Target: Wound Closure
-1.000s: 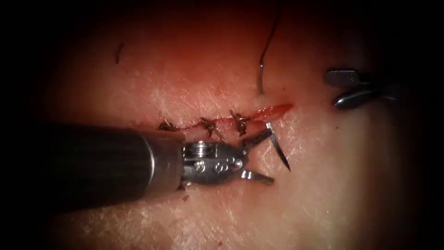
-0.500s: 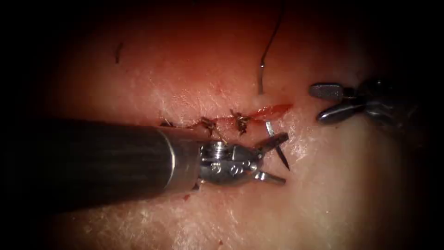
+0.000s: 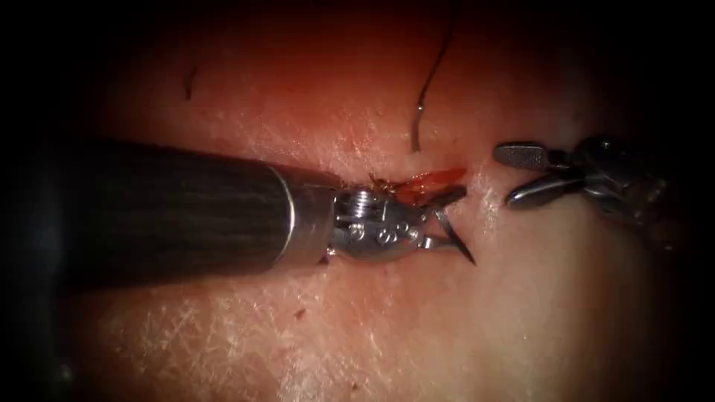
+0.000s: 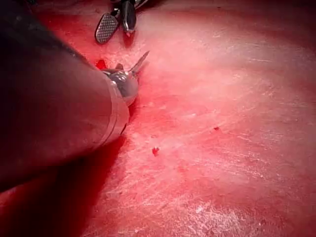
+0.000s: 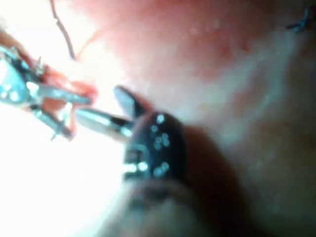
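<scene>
The cut (image 3: 436, 179) runs across the tissue (image 3: 357, 327), its right end still gaping and red. The curved needle (image 3: 456, 242) is in the tissue at that end. Its point sticks out below the cut, and its tail (image 3: 417, 138) stands above it with dark thread (image 3: 436, 63) trailing upward. My left tool (image 3: 447, 219) stands open, one jaw on each side of the needle's exposed point end and not clamped on it. My right tool (image 3: 525, 175) hovers open just right of the cut and holds nothing. The right tool (image 5: 106, 111) faces the left tool (image 5: 34, 96). The left tool's jaw (image 4: 139, 61) lies below the right tool (image 4: 116, 22).
A knotted stitch (image 3: 376, 181) shows on the cut beside the left tool's wrist, and the shaft (image 3: 171, 212) covers the cut further left. A short thread scrap (image 3: 191, 82) lies on the tissue at the upper left. Red fluid wets the wound's edges.
The left tool has moved right and up along the cut until its jaws straddle the needle's point end, and the jaws have narrowed. The right tool has moved left toward the cut's right end.
</scene>
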Controlling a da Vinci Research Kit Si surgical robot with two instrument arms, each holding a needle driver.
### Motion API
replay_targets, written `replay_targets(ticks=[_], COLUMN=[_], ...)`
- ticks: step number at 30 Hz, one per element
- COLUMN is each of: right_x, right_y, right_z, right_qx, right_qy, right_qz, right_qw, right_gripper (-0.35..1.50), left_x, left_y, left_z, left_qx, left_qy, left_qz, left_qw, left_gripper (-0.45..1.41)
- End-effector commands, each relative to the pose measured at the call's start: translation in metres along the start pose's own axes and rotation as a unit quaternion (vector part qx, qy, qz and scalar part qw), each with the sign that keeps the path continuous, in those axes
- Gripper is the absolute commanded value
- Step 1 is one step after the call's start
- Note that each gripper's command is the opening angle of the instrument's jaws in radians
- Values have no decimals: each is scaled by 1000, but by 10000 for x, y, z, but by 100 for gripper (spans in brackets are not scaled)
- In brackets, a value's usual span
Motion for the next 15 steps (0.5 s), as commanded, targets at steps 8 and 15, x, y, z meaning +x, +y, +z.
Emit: replay_targets(ticks=[8, 15], right_x=[-2, -2], right_y=[4, 4], right_z=[1, -2], right_qx=[-10, -13], right_qy=[11, 14], right_qz=[3, 4], right_qw=[1000, 1000], right_gripper=[133, 133], left_x=[11, 36], left_y=[7, 7], left_z=[-11, -29], left_qx=[18, 4], left_qy=[14, 38], left_qz=[-8, -38], left_qw=[1000, 999], left_gripper=[-45, -45])
